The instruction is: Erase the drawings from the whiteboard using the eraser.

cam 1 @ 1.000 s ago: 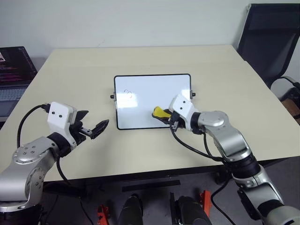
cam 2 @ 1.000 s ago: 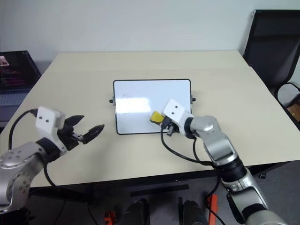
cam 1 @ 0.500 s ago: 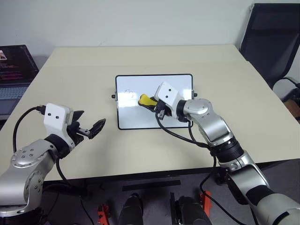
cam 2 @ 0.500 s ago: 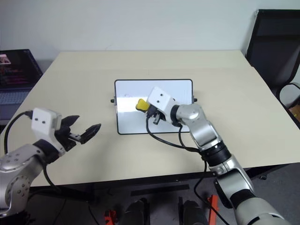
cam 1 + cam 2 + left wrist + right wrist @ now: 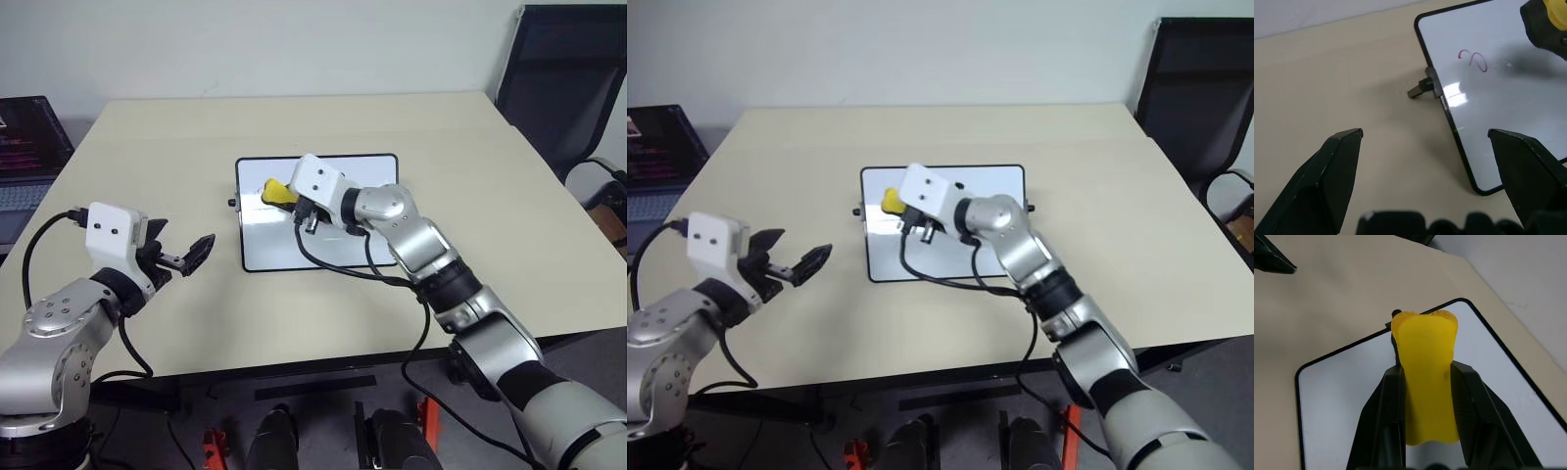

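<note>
A small glossy white rectangular whiteboard (image 5: 323, 230) with a thin black frame lies flat on the pale beige table (image 5: 294, 127). The right gripper (image 5: 285, 196) is over the board's far left corner, its two black fingers clamped on a bright yellow block eraser (image 5: 275, 190). The right wrist view shows what the head views cannot: the eraser (image 5: 1426, 372) pinched along its length between both fingers (image 5: 1385, 416), its free end reaching past them above the board's black edge.

The left gripper (image 5: 188, 257) hovers above the table just off the board's left short side, jaws spread wide with nothing between them. From the left wrist view, one reddish scribble of the drawings (image 5: 1472, 58), shaped like a "2", is plain on the white surface near the small black knob (image 5: 1422, 88) on that side, with the eraser's dark blurred shape (image 5: 1547, 24) just beyond it.

A dark laptop (image 5: 24, 147) sits well to the left of the board, and a black chair (image 5: 563, 88) stands well to its right.
</note>
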